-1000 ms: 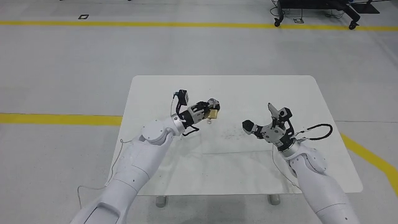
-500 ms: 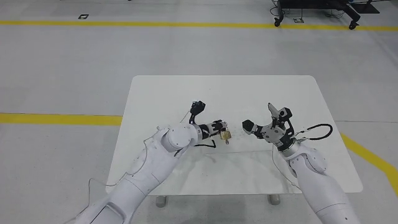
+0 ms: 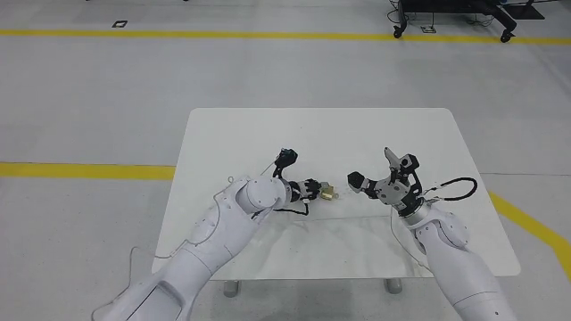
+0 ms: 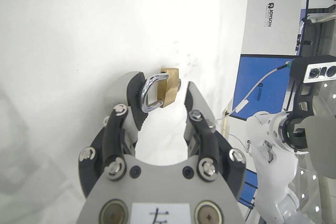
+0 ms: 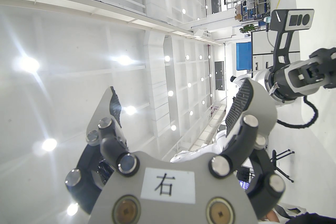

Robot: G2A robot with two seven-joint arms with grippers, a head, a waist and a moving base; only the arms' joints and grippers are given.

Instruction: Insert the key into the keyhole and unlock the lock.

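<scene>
The small brass padlock with a chrome shackle (image 4: 170,88) lay crosswise between the fingers of the left claw (image 4: 163,80), which stood spread wide. The shackle touched one ribbed black pad (image 4: 135,104) and the base faced the other finger across a gap, so it seemingly rested on the white tabletop (image 4: 78,12) rather than in a grip; a small grey bit (image 4: 179,82) at that base was too small to tell as key or keyhole. The right claw (image 5: 178,88) hung wide and empty, turned upward, well apart from the lock, with tabletop between the two claws for an approach and the table's edges well away from both
</scene>
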